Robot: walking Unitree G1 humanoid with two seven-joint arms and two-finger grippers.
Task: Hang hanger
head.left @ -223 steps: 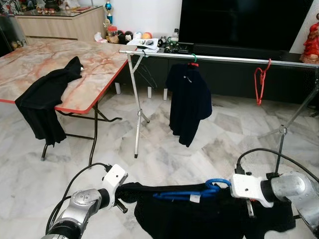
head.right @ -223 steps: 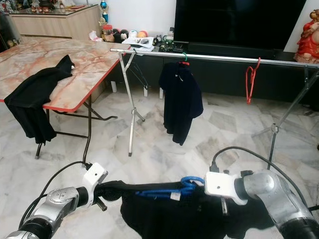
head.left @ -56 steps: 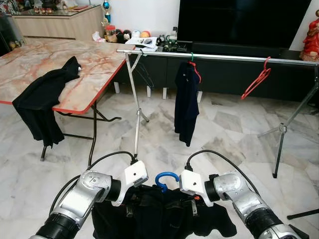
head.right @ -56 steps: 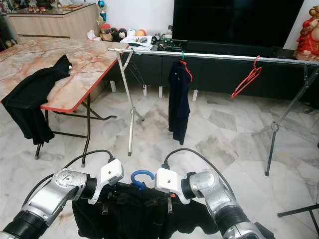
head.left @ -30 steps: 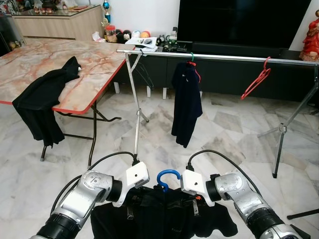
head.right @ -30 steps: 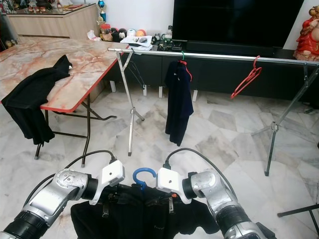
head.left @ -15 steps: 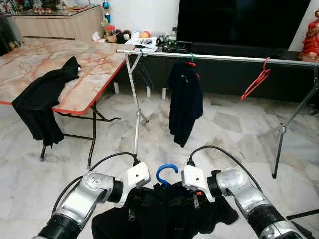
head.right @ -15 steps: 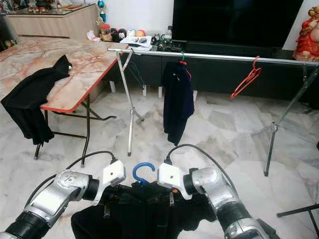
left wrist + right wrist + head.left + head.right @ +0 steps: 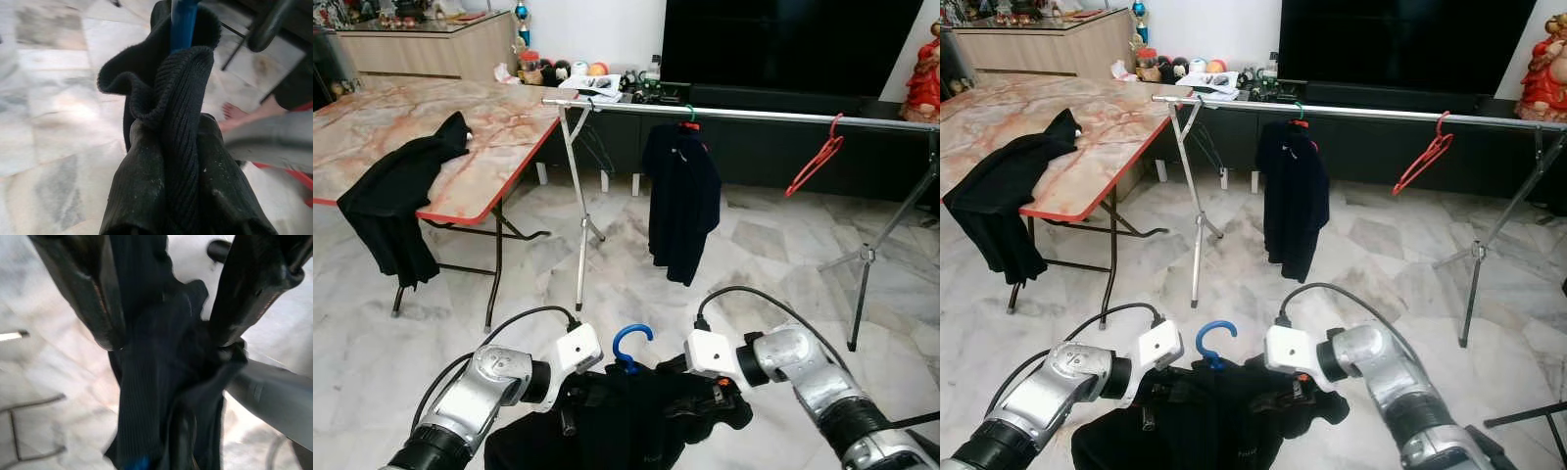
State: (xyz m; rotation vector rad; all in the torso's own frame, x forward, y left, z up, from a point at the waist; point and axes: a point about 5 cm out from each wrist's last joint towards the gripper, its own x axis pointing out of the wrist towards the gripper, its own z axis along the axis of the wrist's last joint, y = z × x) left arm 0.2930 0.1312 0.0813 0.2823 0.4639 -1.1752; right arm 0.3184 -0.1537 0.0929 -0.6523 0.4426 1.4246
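**Holding garment on blue hanger, low before the rail**

With a black garment (image 9: 636, 421) between them, both claws sit low in the head views, above the marble floor (image 9: 538, 284). The left claw (image 9: 570, 416) is buried in the cloth; the left wrist view shows dark fabric bunched tight between its fingers, so it is clamped on the garment. The right claw (image 9: 710, 394) is open around the other shoulder; in the right wrist view its two fingers (image 9: 93, 298) stand either side of a fold of the cloth, spread wide. The blue hanger (image 9: 628, 345) sticks up between the two claws, hook uppermost and free of any support; its blue stem (image 9: 183, 24) enters the collar.

The clothes rail (image 9: 754, 115) runs across the room well beyond the claws. A dark shirt (image 9: 682, 201) hangs from it on a hanger, and an empty red hanger (image 9: 813, 162) hangs further toward the robot's right. On the table (image 9: 431, 127) to the left, another black garment (image 9: 396, 201) drapes over the edge.
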